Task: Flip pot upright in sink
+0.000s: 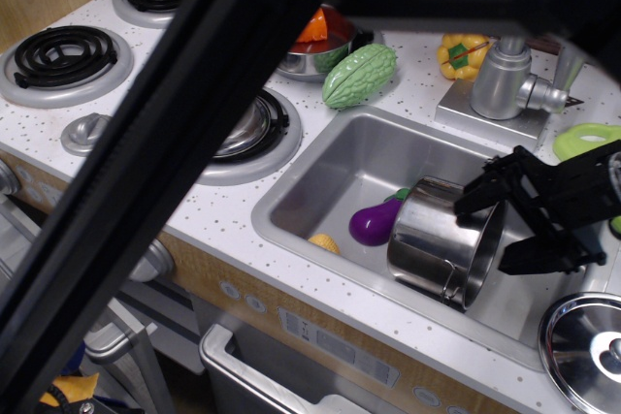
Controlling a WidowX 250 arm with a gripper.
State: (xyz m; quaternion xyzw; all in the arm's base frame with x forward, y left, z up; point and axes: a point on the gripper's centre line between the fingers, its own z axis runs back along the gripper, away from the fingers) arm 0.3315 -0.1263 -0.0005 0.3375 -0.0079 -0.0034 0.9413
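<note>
The shiny steel pot (pixel 441 239) lies on its side in the grey sink (pixel 340 176), its open mouth facing right. A purple eggplant (pixel 374 223) touches its left side. My black gripper (pixel 493 230) is open at the pot's mouth; one finger (pixel 480 193) is over the top of the rim, the other (pixel 524 254) is to the right of the rim. The fingers hold nothing. The robot arm crosses the view as a wide dark band from top right to bottom left and hides much of the stove.
A yellow piece (pixel 325 242) lies in the sink's front left. A green bumpy gourd (pixel 359 76) and a pan with a carrot (pixel 315 41) sit behind the sink. The faucet (pixel 509 79), a yellow pepper (pixel 461 53) and a steel lid (pixel 587 346) are at the right.
</note>
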